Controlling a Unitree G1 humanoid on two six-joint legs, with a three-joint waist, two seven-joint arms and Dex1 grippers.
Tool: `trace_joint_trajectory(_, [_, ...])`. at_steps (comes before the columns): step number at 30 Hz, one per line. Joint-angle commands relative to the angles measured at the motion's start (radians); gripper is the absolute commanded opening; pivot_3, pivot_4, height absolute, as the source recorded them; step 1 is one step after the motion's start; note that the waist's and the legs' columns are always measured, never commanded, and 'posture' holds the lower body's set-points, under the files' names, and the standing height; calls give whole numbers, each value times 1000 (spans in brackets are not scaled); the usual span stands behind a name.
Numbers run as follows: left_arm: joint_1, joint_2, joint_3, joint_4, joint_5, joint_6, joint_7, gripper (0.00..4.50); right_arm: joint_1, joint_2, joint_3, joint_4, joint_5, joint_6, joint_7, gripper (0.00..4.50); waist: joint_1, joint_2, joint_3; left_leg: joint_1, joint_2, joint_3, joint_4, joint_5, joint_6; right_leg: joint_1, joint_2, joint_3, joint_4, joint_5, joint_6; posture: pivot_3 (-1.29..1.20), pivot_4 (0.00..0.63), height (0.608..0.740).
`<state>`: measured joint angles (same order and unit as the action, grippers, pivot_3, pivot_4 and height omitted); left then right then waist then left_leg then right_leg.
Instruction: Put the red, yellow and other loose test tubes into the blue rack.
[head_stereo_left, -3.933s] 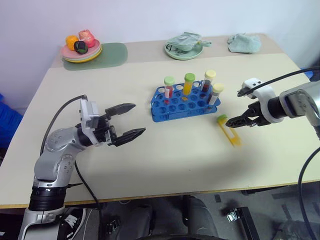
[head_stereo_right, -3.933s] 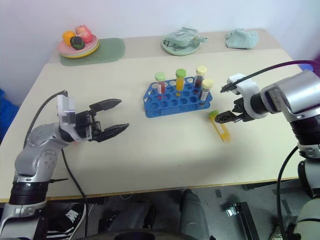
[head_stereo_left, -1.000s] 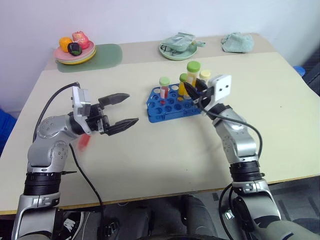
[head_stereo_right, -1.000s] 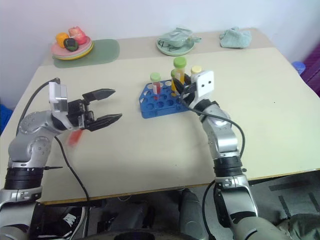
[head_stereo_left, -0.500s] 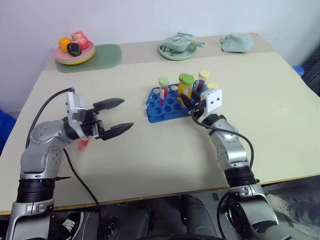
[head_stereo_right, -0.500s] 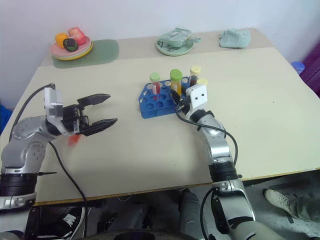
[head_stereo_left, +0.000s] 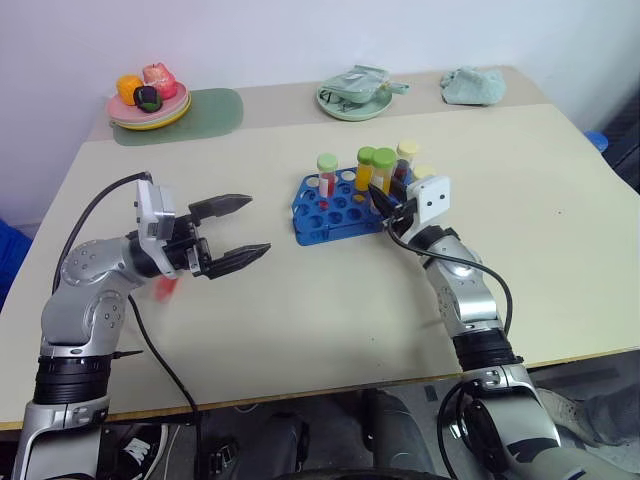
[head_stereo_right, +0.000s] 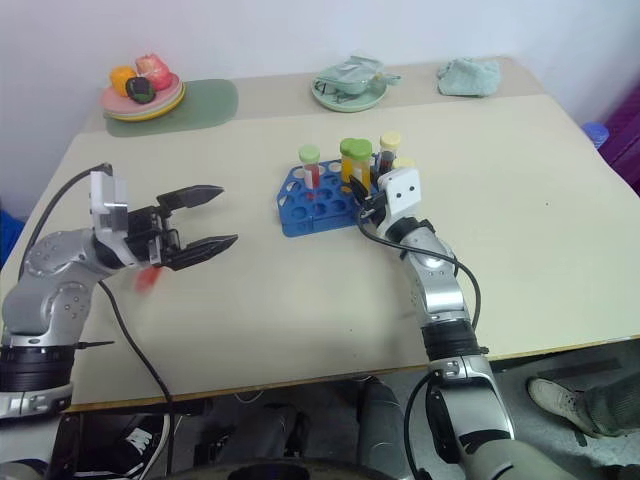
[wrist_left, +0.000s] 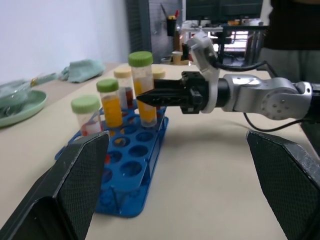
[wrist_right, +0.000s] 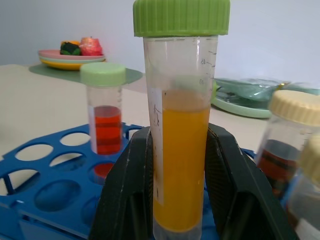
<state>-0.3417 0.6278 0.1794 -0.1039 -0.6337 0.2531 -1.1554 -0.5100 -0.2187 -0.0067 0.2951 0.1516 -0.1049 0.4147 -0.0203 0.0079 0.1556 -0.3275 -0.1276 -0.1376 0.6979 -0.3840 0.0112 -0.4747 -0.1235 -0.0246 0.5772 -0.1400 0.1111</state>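
My right gripper (wrist_right: 175, 190) is clamped on a green-capped tube of yellow liquid (wrist_right: 180, 125), held upright over the blue rack (head_stereo_left: 335, 205) among its standing tubes. My left gripper (head_stereo_left: 240, 230) hangs spread wide, well apart.

The right gripper (head_stereo_left: 384, 204) holds a green-capped yellow tube (head_stereo_left: 385, 172) upright over the blue rack (head_stereo_left: 343, 210); the left gripper (head_stereo_left: 247, 228) hangs open, well apart
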Motion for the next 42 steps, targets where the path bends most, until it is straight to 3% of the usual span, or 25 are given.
trace_joint_trajectory(1, [-20, 9, 14, -39, -22, 10, 9, 4500, 8, -14, -14, -19, 7, 2, 15, 801, 0, 0, 0, 0, 0, 0, 0, 0, 0, 0, 0, 0, 0, 0, 0, 0, 150, 740])
trace_joint_trajectory(25, [-12, 11, 22, -44, -24, 18, 19, 4500, 15, 25, -5, -34, 32, 39, 28, 801, 1, 0, 0, 0, 0, 0, 0, 0, 0, 0, 0, 0, 0, 0, 0, 0, 150, 740])
trace_joint_trajectory(33, [-9, 12, 25, -34, -22, 14, 17, 4500, 27, 22, -24, -74, 72, 76, 50, 4457, 0, 0, 0, 0, 0, 0, 0, 0, 0, 0, 1, 0, 0, 0, 0, 0, 150, 740])
trace_joint_trajectory(37, [-1, 16, 32, -28, -23, 13, 11, 4500, 60, -17, -39, -142, 99, 109, 87, 4457, 3, 0, 0, 0, 0, 0, 0, 0, 0, 0, 1, 0, 0, 0, 0, 0, 150, 740])
trace_joint_trajectory(42, [26, 30, 46, -40, -26, 25, 16, 4500, 172, -161, -97, -321, 224, 235, 225, 4457, 9, 0, 0, 0, 0, 0, 0, 0, 0, 0, 0, 1, 0, 0, 0, 0, 150, 740])
